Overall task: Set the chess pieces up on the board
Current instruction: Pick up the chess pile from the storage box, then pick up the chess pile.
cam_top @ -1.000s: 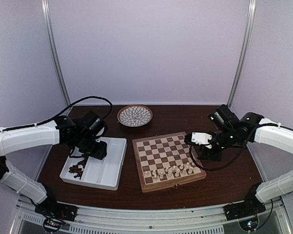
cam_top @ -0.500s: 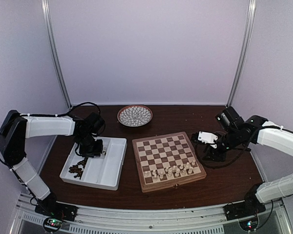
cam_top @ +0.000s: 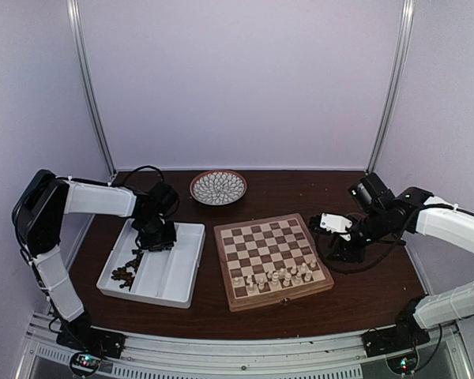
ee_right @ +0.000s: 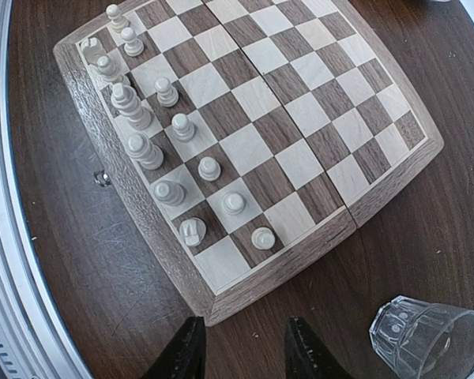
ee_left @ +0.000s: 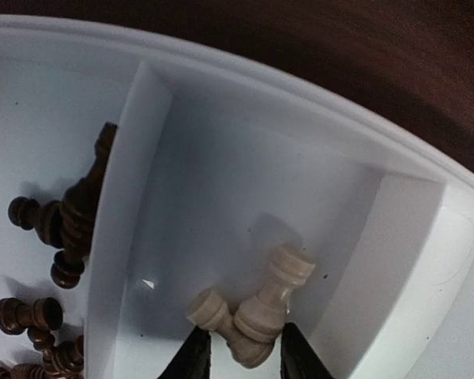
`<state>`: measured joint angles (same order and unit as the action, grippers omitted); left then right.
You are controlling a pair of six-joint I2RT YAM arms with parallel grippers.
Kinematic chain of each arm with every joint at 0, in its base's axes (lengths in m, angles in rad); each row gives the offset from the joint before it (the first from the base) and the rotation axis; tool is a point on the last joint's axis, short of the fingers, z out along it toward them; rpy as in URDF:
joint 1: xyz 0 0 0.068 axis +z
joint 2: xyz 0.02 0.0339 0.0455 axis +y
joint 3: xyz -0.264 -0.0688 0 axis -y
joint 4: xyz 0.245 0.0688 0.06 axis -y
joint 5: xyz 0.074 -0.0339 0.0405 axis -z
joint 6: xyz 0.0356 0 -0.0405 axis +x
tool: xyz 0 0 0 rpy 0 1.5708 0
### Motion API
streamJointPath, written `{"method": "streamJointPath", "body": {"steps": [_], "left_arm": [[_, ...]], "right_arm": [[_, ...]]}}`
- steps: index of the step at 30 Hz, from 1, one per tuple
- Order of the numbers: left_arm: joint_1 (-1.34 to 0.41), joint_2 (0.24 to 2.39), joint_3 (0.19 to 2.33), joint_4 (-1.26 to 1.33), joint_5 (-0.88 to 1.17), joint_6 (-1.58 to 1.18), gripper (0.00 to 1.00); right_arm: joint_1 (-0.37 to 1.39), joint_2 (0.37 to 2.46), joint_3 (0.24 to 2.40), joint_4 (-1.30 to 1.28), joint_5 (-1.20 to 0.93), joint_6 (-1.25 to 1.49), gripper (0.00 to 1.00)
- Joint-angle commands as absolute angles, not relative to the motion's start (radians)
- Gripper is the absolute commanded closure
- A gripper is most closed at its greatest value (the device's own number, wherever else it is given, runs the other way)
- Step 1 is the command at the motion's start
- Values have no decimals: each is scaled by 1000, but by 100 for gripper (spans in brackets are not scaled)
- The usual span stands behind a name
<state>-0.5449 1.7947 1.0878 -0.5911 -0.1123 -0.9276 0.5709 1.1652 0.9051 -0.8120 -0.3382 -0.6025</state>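
The left tool (ee_left: 241, 359) is closing around a cream-white chess piece (ee_left: 249, 339) lying in the white tray (ee_left: 395, 237) directly beneath it, while the right tool (ee_right: 241, 351) hangs released above the worktop (ee_right: 71, 253), the chessboard (ee_right: 300, 162) just ahead of it.

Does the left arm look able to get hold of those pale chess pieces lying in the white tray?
Probably yes. Its fingers straddle one of the two cream pieces lying in the white tray, with nothing over them; the tray's wall close beside may crowd one finger.
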Motion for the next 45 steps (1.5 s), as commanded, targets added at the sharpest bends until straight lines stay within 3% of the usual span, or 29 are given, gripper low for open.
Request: {"method": "streamJointPath", "body": {"steps": [1,10,23,32,45], "left_arm": [[-537,1836,1109,-557,-100,-951,69],[-537,1757,1072,-615,-111,-900,92],[-537,1388,1006,-684,-42,-563,94],[-537,1244,937,-567,173,-427,94],[-540,1154,847,-376,417,-501,93]], "right_arm": [[565,1159,893,-804,-352,-604,62],[565,1166,896,-804,-353,-606,63],[566,1177,968,-833,-412,-623,63],[598,1422,1322,-930,-638,-562,62],[794,1994,1925,-794,-801,-150,58]]}}
